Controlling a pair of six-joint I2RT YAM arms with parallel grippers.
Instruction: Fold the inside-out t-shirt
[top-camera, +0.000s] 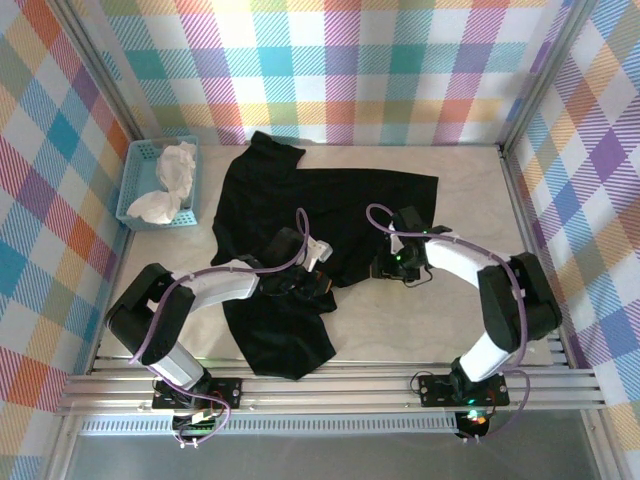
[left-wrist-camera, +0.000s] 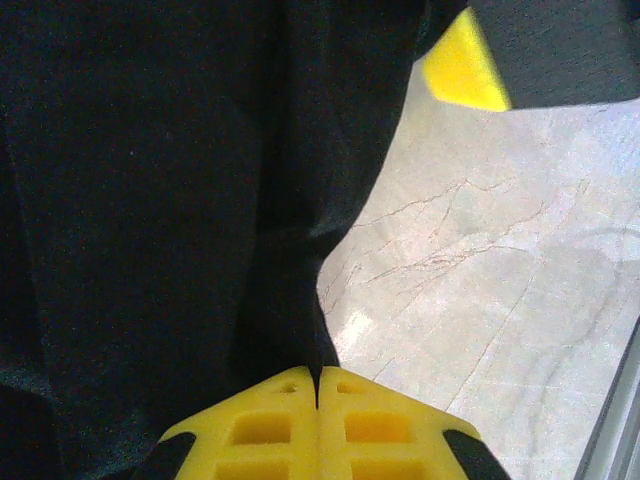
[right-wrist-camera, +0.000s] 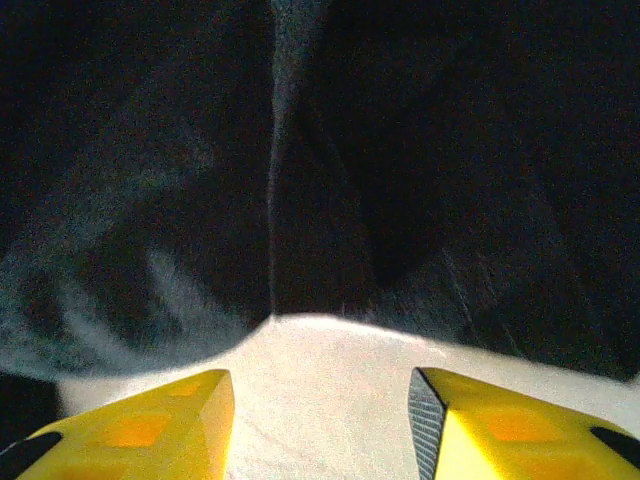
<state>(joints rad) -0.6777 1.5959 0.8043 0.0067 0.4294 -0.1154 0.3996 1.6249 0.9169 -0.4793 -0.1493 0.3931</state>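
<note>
Cloth of the t-shirt (top-camera: 340, 195) lies on the table (top-camera: 470, 190); left gripper (left-wrist-camera: 318, 378) is pinched shut on it; right gripper (right-wrist-camera: 320, 388) is open.

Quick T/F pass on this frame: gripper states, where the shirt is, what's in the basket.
1. The right gripper is open, with bare table between its fingers. True.
2. The left gripper is open. False: its fingers are pressed together, shut on an edge of the t-shirt.
3. The white cloth lies in the light-blue basket. True.
4. The t-shirt sits folded in the basket. False: it lies spread and unfolded on the table, beside the basket.
</note>
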